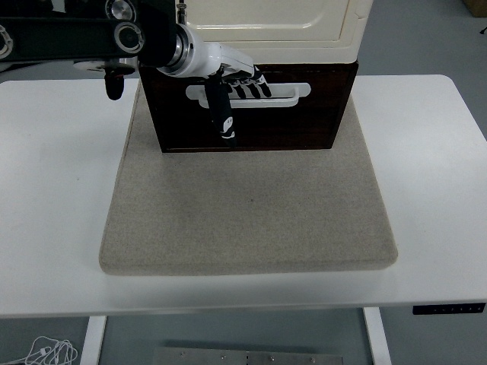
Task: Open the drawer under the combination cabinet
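The combination cabinet has a cream upper part [281,30] and a dark brown drawer [304,125] beneath it. The drawer carries a long white handle [285,96] and looks shut, its front flush under the cream part. My left hand [242,85] reaches in from the upper left. Its four black fingers [251,89] curl over the middle of the handle and into its slot. The thumb [224,122] hangs straight down in front of the drawer face. The right arm is out of view.
The cabinet stands at the back of a grey felt mat [251,205] on the white table [53,167]. The black left forearm [84,34] spans the back left of the table.
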`<state>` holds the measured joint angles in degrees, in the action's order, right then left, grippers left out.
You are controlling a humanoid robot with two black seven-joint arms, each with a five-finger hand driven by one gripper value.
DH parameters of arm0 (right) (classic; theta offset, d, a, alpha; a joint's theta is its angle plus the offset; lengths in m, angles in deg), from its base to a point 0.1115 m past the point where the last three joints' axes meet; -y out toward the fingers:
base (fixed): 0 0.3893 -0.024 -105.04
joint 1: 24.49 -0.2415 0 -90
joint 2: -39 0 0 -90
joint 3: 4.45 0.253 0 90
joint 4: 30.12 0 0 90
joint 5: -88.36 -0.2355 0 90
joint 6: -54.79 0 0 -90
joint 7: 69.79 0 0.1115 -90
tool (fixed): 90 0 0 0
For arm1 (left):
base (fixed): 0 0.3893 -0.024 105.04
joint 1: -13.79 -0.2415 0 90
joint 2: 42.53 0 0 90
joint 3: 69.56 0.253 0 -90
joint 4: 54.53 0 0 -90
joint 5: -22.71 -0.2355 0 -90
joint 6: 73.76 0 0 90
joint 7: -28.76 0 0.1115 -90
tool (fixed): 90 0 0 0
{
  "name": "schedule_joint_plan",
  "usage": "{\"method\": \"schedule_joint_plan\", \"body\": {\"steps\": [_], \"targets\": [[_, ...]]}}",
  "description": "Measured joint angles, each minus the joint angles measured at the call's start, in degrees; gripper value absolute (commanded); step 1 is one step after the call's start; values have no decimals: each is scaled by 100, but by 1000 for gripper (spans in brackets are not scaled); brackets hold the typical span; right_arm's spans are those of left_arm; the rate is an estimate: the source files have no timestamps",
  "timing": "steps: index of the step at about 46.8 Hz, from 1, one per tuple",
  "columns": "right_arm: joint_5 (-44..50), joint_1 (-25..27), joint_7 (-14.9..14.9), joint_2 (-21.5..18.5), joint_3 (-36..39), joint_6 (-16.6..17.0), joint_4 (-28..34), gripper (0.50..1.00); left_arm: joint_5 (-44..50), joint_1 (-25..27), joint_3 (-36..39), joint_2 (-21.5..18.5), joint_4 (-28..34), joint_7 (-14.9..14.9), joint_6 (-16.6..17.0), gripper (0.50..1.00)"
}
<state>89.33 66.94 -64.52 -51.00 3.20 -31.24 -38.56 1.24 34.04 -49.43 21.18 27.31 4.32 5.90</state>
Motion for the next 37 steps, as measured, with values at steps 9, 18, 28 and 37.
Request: {"method": "schedule_joint_plan", "body": {"steps": [9,18,28,37], "targets": [[0,-1,0,0,0,2,0,928,79,6,-27,52,-78,-5,33,1000],[0,-3,0,0,0,4,0,928,99,-25,-13,130,-119,-9,33,1000],[-2,-2,0,0,0,4,0,926,99,-48,16,184,-248,-9,33,1000],[-2,-2,0,0,0,2,0,926,99,-112,27,202,-299,-9,33,1000]]}}
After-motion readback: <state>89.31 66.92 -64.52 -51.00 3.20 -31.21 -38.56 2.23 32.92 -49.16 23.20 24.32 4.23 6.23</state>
